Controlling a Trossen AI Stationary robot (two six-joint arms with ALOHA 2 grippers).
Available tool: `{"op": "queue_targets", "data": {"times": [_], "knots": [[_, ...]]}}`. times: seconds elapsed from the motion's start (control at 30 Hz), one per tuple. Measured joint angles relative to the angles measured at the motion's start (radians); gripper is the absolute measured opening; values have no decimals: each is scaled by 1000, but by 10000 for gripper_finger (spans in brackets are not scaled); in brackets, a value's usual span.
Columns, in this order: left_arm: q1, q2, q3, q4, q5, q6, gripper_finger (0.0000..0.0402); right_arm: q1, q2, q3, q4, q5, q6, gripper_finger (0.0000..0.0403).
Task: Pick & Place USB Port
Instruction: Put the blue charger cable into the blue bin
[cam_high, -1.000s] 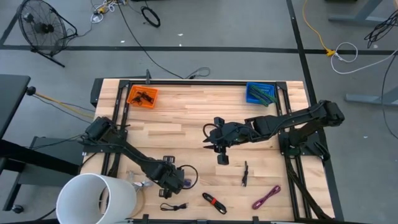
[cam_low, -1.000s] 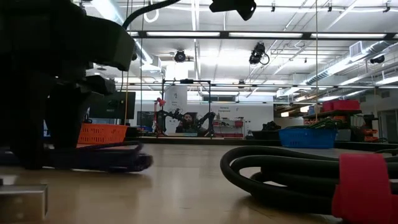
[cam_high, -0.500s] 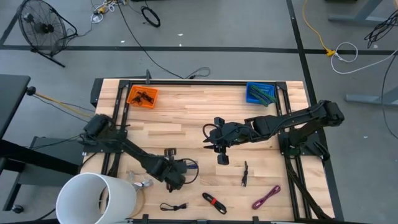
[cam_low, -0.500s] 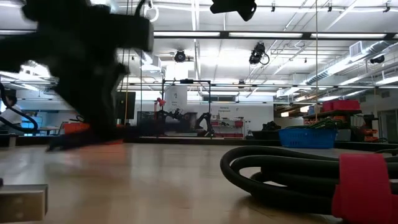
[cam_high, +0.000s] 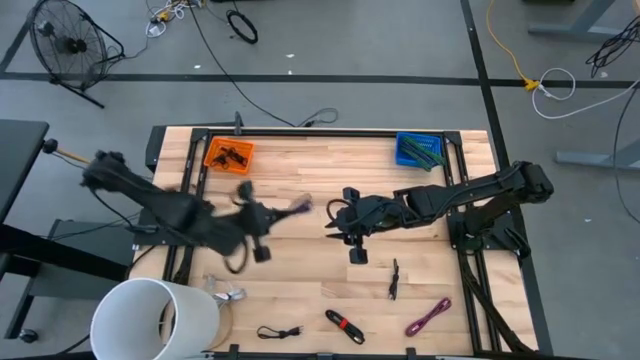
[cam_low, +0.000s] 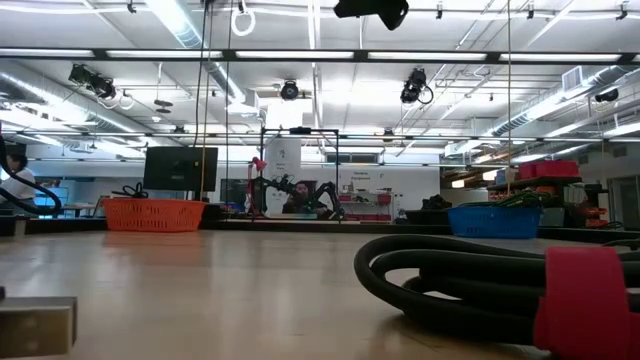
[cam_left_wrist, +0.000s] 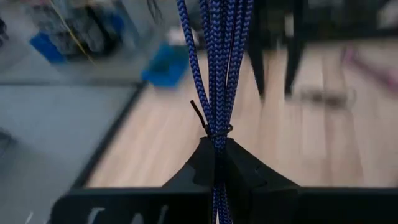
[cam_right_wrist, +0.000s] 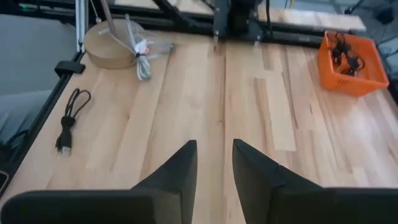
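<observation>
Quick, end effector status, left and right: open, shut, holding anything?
Left end effector: closed on the bundled blue braided cable, lifted above the table.
Right end effector: fingers apart, holding nothing, hovering mid-table.

White bucket (cam_high: 155, 320), floor fan (cam_high: 62, 40), perhaps tape roll (cam_right_wrist: 112, 42)

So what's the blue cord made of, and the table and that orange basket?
Blue cord: looks like braided fabric, by its zigzag weave.
Table: pale wood planks, light sheen, grain and seams showing.
Orange basket: probably plastic, with slotted mesh-like walls.
</observation>
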Motion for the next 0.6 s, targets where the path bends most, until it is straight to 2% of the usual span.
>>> {"op": "queue_targets", "data": {"times": [0.1, 0.23, 0.33, 0.6], "knots": [[-3, -81, -11, 129, -9, 105, 14, -8, 0, 0, 51, 3, -29, 102], [20, -112, -40, 274, 95, 229, 14, -20, 0, 0, 148, 0, -72, 102], [37, -105, -44, 303, 138, 260, 14, -27, -3, 0, 233, 0, -110, 102], [85, -62, -45, 323, 149, 280, 14, -32, -32, 1, 502, 0, -219, 102]]}}
